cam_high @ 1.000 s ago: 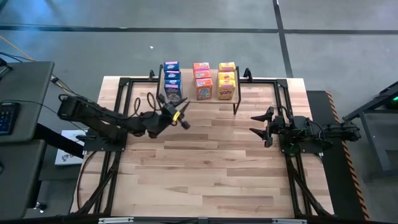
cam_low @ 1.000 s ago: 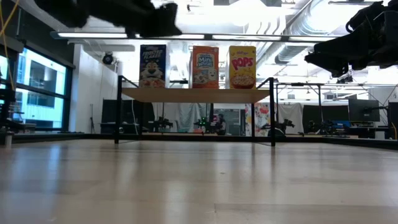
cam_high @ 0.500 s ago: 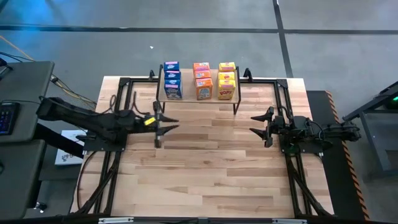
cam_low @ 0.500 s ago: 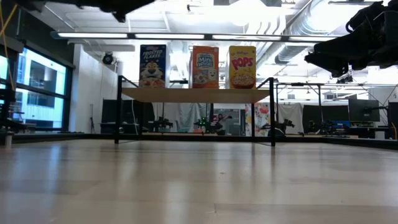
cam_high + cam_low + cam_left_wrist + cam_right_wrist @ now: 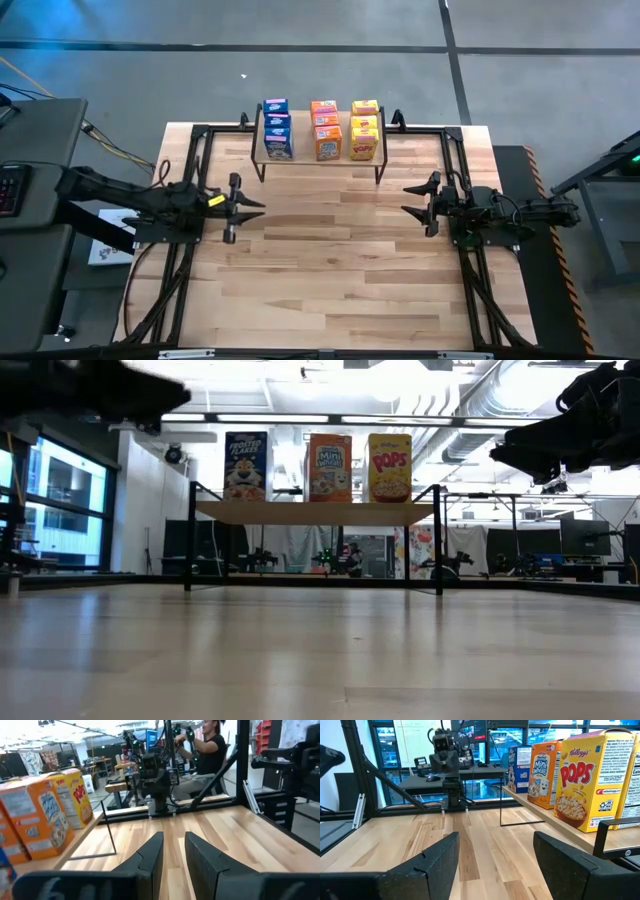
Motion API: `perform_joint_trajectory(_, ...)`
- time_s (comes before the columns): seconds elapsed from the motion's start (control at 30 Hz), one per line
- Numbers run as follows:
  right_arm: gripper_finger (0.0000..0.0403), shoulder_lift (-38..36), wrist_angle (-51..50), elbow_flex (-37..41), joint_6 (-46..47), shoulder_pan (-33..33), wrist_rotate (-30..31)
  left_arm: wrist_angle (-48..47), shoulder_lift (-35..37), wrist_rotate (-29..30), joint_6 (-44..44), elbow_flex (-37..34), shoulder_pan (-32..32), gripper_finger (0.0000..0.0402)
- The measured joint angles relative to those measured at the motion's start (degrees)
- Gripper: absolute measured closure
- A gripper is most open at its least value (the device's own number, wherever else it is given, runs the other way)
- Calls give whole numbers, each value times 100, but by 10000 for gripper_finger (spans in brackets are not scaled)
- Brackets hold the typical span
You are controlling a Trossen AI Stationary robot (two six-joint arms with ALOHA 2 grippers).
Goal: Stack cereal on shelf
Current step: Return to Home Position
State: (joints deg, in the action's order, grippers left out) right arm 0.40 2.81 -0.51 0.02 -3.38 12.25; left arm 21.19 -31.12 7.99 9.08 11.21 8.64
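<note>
Pulling back: the left gripper hung just in front of the blue boxes a second ago. It has since drawn away and now sits over the left side of the table, well apart from the shelf.
Left gripper fingers: nearly together, with only a thin slit between them and nothing held.
Meaning for the task: all nine boxes stand on the shelf and none lie on the table. The stacking looks finished, and I judge that only parking this arm remains.
Shelf position: back middle of the table, with its long plank running left to right.
Blue boxes: three on the left end of the plank, lined up one behind another from front to back.
Orange boxes: three in the middle, in the same front-to-back file, just beside the blue file.
Yellow boxes: three on the right end, filed the same way.
Box pose: every box is upright, so its long axis is vertical. The printed fronts face the table's front edge, square to the low camera.
Right gripper: waits over the right side of the table, level with the left one. Its fingers are spread wide and empty, and it has not moved over the last second.
</note>
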Motion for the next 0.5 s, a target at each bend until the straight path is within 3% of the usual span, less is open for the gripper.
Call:
perform_joint_trajectory(0.3,155,0,2,1,2,0,0,264,1107,3,-155,-1016,0,330)
perform_joint_trajectory(0.5,155,0,0,0,2,0,2,-213,1463,7,-190,-1054,0,330)
